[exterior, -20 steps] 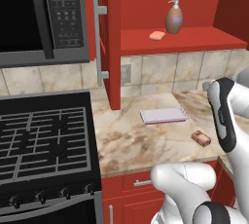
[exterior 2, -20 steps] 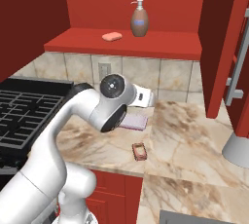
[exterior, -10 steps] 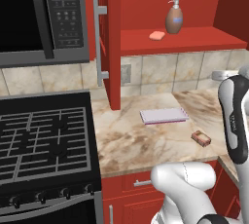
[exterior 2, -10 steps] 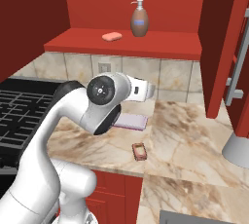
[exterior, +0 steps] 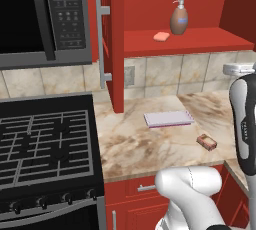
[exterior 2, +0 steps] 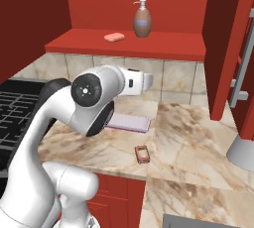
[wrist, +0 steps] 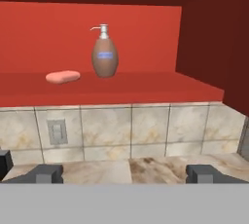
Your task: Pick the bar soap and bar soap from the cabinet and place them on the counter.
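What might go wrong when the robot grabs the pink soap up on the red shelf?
The pump bottle stands upright right beside the bar soap on the cabinet shelf, so a wide reach may tip it over. The soap lies flat and low, so the open gripper may slip off it or push it deeper. The other soap lies near the counter edge; a swinging arm may knock it off.

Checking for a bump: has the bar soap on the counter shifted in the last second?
No. The bar soap on the counter lies just as far right of and nearer than the lavender pad, close to the counter edge, as before.
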Robot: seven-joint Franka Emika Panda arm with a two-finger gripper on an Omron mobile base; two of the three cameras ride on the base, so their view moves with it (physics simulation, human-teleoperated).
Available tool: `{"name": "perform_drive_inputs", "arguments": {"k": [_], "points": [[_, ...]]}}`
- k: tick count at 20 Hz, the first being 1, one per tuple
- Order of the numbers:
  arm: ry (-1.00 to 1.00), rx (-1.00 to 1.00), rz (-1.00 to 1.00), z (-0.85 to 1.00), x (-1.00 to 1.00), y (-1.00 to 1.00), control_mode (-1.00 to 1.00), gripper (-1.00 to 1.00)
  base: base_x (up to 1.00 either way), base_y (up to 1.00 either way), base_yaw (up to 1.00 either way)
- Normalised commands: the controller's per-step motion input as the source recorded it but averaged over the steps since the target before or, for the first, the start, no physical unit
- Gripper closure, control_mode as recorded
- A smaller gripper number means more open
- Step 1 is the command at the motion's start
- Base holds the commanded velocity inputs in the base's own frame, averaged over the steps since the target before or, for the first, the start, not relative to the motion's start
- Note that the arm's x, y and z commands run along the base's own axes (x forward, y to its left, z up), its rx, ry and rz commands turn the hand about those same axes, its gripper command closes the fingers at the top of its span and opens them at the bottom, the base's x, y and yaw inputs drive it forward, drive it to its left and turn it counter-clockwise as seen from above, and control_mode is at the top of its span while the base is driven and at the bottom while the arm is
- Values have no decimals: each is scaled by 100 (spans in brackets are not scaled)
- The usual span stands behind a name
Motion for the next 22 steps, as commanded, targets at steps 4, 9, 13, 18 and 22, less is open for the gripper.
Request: {"name": "perform_drive_inputs", "arguments": {"k": [4,9,13,18,22], "points": [[-1,-2,0,45,-26,5,-100,-100,0,0,0],[0,0,0,25,-8,7,-100,-100,0,0,0],[0,0,1,15,0,18,-100,-100,0,0,0],[-7,1,0,13,-2,14,-100,-100,0,0,0],[-10,0,0,2,-3,21,-100,-100,0,0,0]]}}
